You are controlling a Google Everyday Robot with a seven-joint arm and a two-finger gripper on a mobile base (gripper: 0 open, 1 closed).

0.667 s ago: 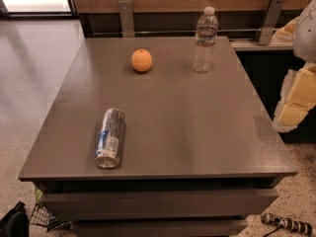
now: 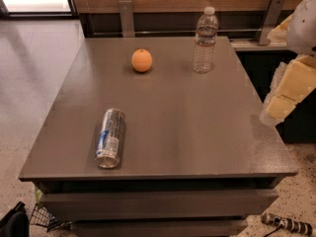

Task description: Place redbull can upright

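Observation:
The redbull can [image 2: 110, 137] lies on its side near the front left of the grey table [image 2: 197, 132]. It is silver with blue panels, and one end faces the table's front edge. My gripper [image 2: 279, 105], with cream-coloured arm parts, hangs at the right edge of the view beside the table's right side. It is far from the can and holds nothing that I can see.
An orange [image 2: 141, 60] sits at the back left of the table. A clear water bottle [image 2: 205, 39] with a white cap stands upright at the back right. A wood-panelled wall with metal brackets runs behind the table. The floor lies to the left.
The arm at the right has edged slightly left toward the table. The can, orange and bottle have not moved.

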